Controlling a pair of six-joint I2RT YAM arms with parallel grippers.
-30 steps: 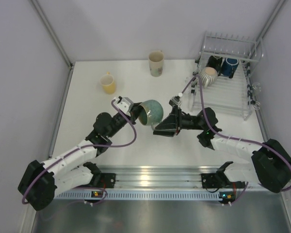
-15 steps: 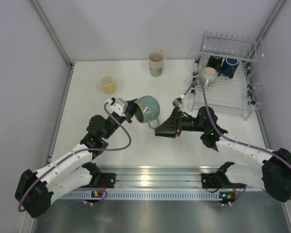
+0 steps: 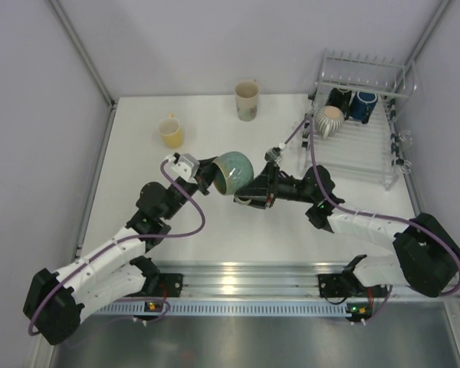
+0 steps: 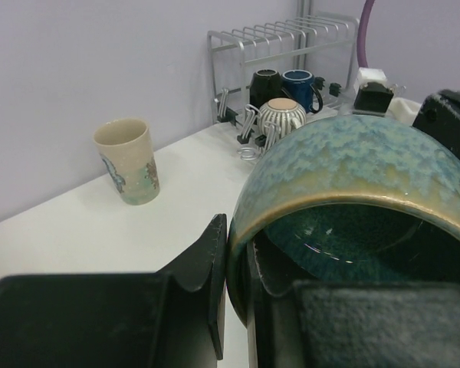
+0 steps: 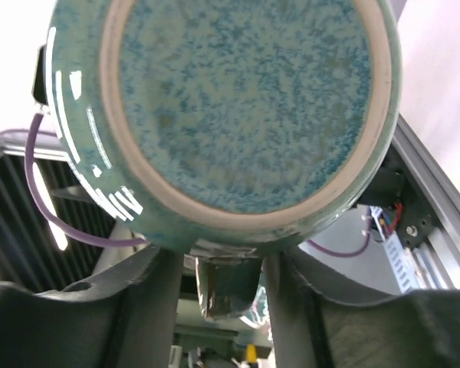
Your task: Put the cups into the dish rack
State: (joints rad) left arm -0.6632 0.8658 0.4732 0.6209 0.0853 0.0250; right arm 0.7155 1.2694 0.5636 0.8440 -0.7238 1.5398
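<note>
Teal-green mug [image 3: 232, 170] held in the air, well left of the dish rack [image 3: 368, 157]. Left gripper [image 4: 238, 257] is clamped on its rim, right gripper [image 5: 228, 264] spread either side of the handle [image 5: 228, 297], not pinching.

From the teal mug [image 3: 234, 170], bare tabletop [image 3: 280, 123] toward 2 o'clock up to the dish rack [image 3: 364, 157], right arm [image 3: 322, 201] blocking 4 o'clock, grey ribbed mug [image 3: 331, 119], black mug [image 3: 339, 98] and blue mug [image 3: 363, 105] filling its far-left corner, near rows open, cream cup [image 3: 247, 100] at 12, yellow cup [image 3: 170, 132] at 10.
</note>
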